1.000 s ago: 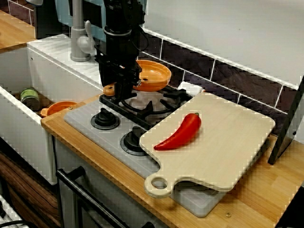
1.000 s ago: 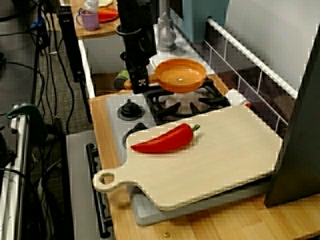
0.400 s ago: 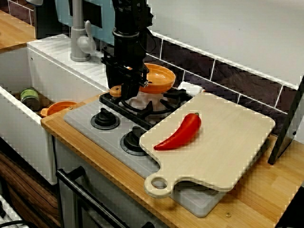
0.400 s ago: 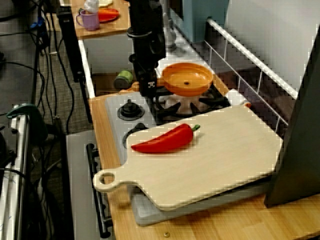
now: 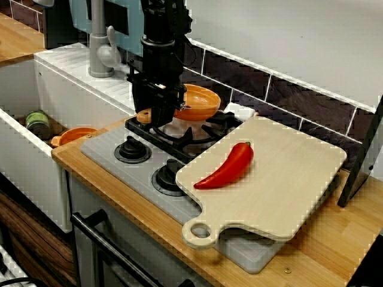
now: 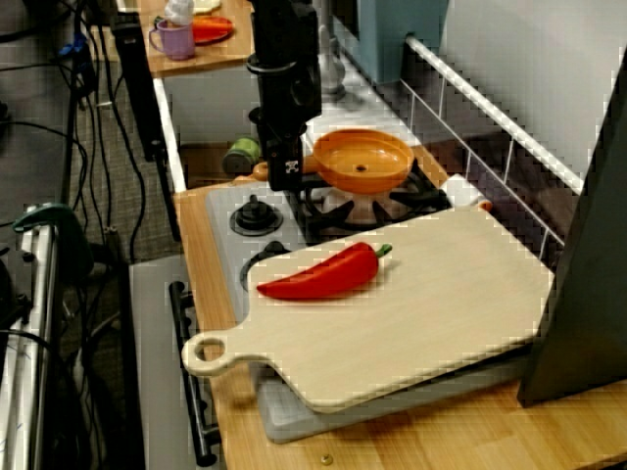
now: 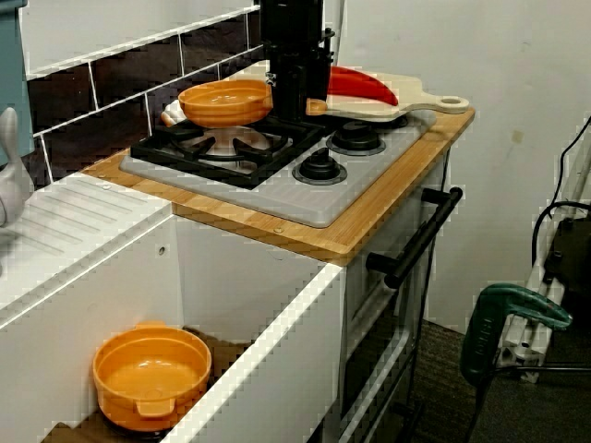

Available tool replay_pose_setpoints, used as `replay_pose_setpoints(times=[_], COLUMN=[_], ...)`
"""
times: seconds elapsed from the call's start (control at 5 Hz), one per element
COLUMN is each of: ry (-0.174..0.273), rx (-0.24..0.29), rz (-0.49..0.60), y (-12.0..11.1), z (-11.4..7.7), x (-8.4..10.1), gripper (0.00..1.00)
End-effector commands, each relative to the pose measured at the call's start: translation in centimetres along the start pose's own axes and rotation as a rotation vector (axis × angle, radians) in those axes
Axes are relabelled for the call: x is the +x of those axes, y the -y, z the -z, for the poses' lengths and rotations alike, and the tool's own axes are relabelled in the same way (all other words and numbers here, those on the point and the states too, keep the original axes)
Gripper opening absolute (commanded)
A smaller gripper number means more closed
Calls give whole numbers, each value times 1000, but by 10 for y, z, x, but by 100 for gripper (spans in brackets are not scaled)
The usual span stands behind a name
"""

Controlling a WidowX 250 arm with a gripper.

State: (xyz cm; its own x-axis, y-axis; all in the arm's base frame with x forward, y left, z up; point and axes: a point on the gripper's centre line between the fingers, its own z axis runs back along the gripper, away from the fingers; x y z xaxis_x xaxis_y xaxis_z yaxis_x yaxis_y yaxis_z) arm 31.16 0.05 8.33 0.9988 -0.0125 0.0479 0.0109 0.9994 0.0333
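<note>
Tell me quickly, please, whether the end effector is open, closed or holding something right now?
The end effector is closed on the handle of the orange pan.

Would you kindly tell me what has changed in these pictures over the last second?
The gripper, shut on the handle of the orange pan, has hardly moved, and the pan has tipped down slightly. Nothing was let go. The red pepper, the cutting board and the orange bowl stayed where they were.
</note>
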Motion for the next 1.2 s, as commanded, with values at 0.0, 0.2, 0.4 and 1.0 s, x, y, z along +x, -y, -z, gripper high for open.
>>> replay_pose_setpoints(times=[0.0, 0.2, 0.4, 1.0], ry=[33, 32, 33, 10], rx=[7, 13, 16, 26], rz=[-10, 2, -1, -43], y=[-4, -2, 0, -5], z=[-9, -7, -7, -4], x=[-2, -7, -7, -1], gripper=[0, 0, 0, 100])
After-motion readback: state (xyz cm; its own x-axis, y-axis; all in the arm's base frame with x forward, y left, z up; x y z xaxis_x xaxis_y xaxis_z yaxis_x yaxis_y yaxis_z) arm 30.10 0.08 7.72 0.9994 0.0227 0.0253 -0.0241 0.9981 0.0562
